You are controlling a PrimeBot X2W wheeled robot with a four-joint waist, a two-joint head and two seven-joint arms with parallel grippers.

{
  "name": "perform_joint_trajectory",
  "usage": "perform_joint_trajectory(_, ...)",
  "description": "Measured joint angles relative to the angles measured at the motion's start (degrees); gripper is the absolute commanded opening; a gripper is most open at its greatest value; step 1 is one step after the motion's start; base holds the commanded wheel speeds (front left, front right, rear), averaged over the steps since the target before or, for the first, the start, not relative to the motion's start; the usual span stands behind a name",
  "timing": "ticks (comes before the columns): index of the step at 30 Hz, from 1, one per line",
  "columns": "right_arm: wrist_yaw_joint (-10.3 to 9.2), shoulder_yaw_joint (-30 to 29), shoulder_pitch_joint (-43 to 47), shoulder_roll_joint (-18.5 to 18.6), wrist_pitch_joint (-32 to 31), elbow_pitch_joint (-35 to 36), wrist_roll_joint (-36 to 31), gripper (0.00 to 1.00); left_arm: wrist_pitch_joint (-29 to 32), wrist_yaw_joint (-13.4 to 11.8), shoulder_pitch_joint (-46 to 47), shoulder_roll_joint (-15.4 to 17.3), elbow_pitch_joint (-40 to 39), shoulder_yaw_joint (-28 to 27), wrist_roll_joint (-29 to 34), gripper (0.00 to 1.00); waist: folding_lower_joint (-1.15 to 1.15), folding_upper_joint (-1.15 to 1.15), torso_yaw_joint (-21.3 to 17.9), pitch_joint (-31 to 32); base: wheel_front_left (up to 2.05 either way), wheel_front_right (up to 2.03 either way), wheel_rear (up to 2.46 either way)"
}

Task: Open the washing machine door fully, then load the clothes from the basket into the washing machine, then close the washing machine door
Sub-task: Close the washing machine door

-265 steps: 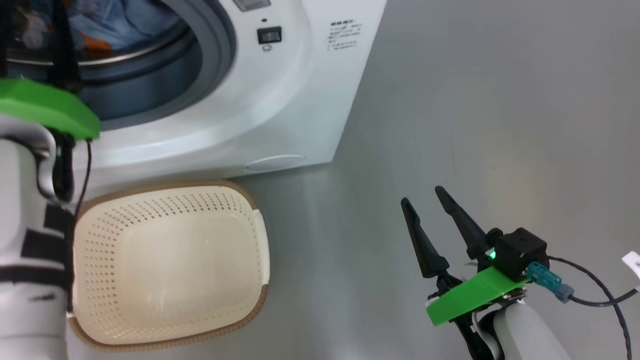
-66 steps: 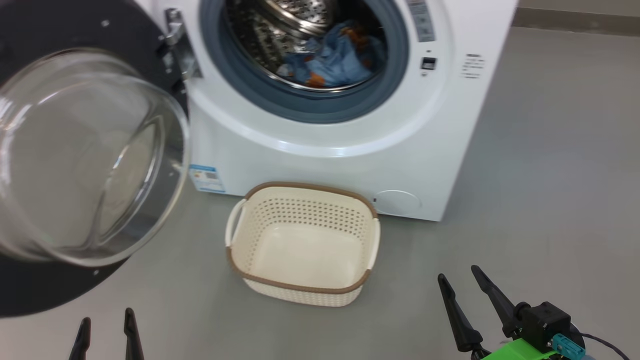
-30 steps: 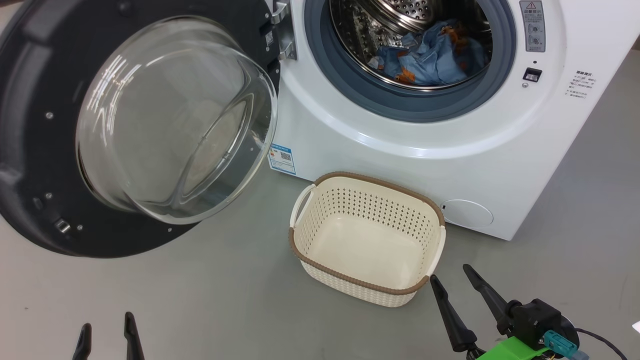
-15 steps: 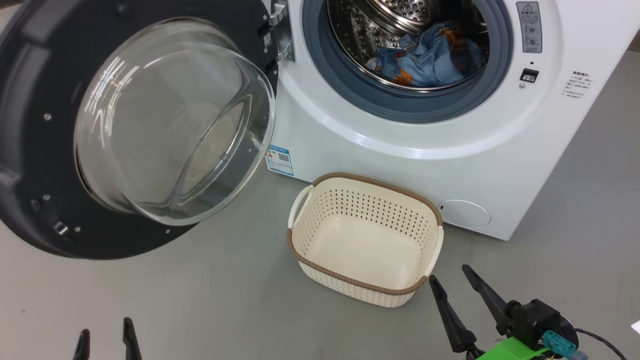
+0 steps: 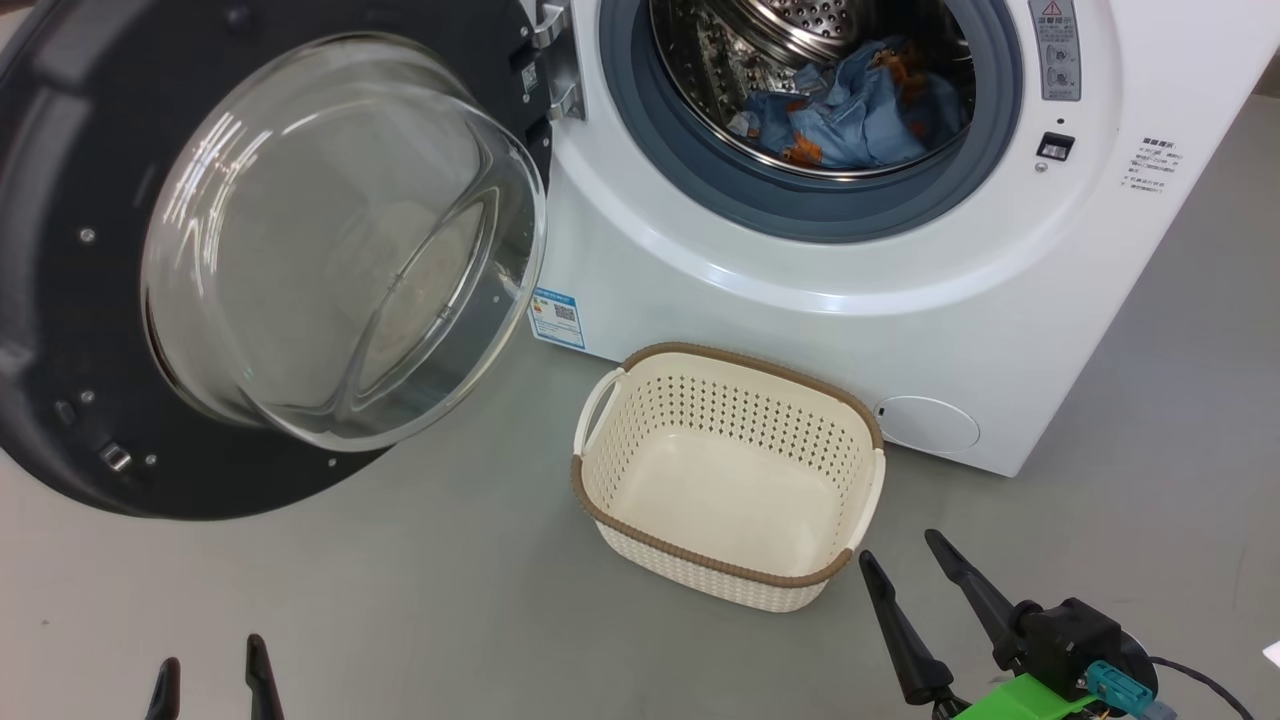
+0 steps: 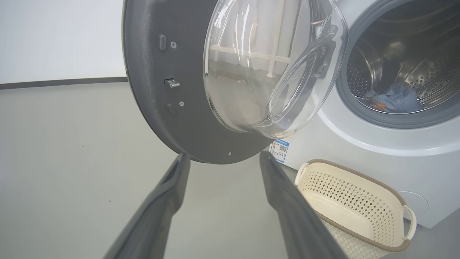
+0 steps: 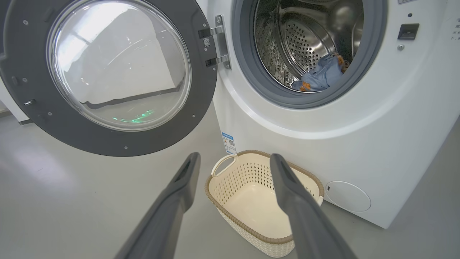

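Observation:
The washing machine door stands swung wide to the left, its glass bowl facing me. Inside the steel drum of the white washing machine lies the blue bear-print clothes item, also seen as blue fabric in the right wrist view. The basket sits empty on the floor before the machine. My left gripper is open at the lower left, below the door. My right gripper is open just right of the basket's near corner. Both hold nothing.
Grey floor spreads around the basket and under the door. A blue label and a round white flap mark the machine's lower front. A pale wall with a dark skirting runs behind the door.
The head view has drifted a little, nothing else. Since the earliest frame my left arm has come away from the drum and the view has pulled back.

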State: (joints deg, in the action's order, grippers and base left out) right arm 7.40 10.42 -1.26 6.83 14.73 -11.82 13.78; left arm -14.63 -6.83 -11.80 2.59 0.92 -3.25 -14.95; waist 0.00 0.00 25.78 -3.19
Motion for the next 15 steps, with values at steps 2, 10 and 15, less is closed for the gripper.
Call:
perform_joint_trajectory(2, 0.00, 0.0, 0.0, 0.0, 0.0, 0.0, 0.0, 1.00, 0.0, 0.0, 0.0, 0.0, 0.0, 0.0, 0.0, 1.00, 0.00, 0.00, 0.0, 0.0, 0.00, 0.00, 0.00)
perform_joint_trajectory(10, 0.00, 0.1, 0.0, 0.0, 0.0, 0.0, 0.0, 1.00, 0.0, -0.1, 0.0, 0.0, -0.4, -0.1, -0.8, 0.32, 0.00, 0.00, 0.0, -0.5, 0.00, 0.00, 0.00)
perform_joint_trajectory(15, 0.00, 0.1, 0.0, 0.1, 0.0, 0.0, 0.0, 1.00, 0.0, 0.1, 0.1, 0.0, -1.2, -0.8, -3.0, 0.00, 0.00, 0.00, -0.3, -0.8, 0.00, 0.00, 0.00)
